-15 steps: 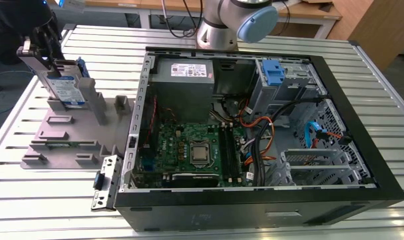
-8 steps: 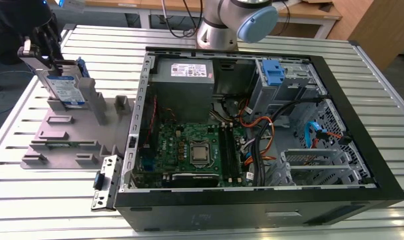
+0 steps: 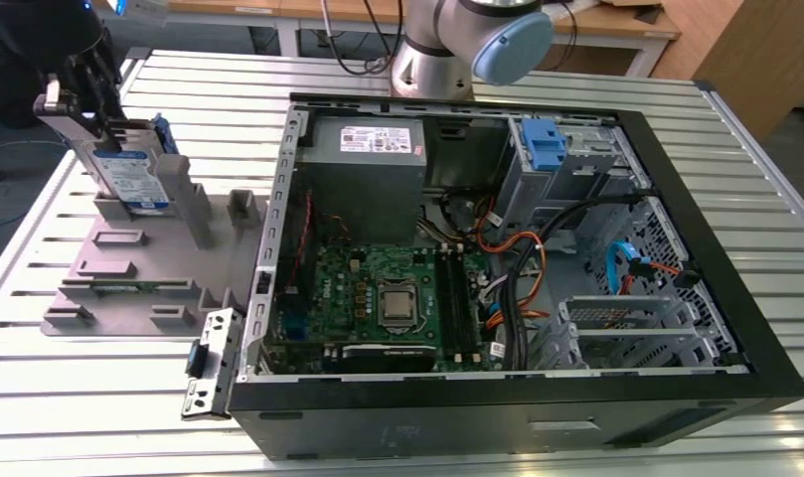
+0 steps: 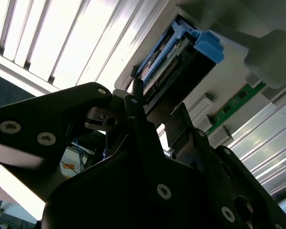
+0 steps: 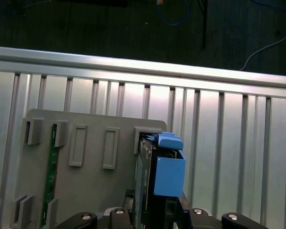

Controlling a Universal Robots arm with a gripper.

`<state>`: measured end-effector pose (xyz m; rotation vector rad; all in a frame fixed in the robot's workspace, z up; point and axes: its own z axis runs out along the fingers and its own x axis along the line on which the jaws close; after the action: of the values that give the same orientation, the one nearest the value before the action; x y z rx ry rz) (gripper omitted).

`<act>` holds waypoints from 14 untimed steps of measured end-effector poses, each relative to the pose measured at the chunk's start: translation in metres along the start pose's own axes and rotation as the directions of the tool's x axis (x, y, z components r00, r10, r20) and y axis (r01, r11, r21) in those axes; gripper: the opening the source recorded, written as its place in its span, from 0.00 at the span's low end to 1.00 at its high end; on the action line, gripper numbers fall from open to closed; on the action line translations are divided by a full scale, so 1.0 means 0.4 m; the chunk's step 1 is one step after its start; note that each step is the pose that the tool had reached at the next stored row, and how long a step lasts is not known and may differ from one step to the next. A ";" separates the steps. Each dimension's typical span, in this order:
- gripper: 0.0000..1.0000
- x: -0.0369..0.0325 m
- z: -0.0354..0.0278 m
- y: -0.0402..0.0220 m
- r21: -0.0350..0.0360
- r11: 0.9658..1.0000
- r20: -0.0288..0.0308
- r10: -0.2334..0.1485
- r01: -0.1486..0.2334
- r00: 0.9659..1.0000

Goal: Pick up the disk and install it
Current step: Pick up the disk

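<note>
Standing upright on its edge, the flat silver-grey hard disk with a white-and-blue label and blue plastic side rails (image 3: 130, 177) sits in a slot of the grey plastic holder plate (image 3: 123, 263). This plate lies on the slatted aluminium worktop (image 3: 83, 397), at the exterior view's left of the open black computer case (image 3: 720, 248). The robot's dark hand (image 3: 86, 124) is directly at the upper end of the disk, and in the first wrist view the disk (image 5: 144, 176) runs from the slot toward the hand, with its blue rail (image 5: 169, 176) on one side. The hand looks placed around the disk's end, but I cannot tell whether it is already clenched on it or only positioned there. In the second wrist view the lower end of the disk (image 4: 169, 71) appears to meet the holder, so I judge that the lifting has not really begun, or is only at its very start. The picking is therefore at the grasping stage. The installing part is completely open: the disk is well apart from the case, and the metal drive bay with the upright blue latch (image 3: 545, 144), beside the grey power-supply box (image 3: 369, 149), holds no disk as far as I can see. A green memory module (image 5: 50, 171) also lies in the holder plate, untouched.
</note>
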<state>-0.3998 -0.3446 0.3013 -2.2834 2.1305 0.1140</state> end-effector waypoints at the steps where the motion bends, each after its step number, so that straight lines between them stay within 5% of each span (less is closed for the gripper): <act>1: 0.45 0.000 0.000 0.000 0.000 1.000 0.000 0.000 0.000 1.000; 14: 0.45 -0.001 0.000 -0.005 0.000 1.000 0.000 0.008 -0.008 1.000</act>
<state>-0.3977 -0.3441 0.3011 -2.2750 2.1391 0.1141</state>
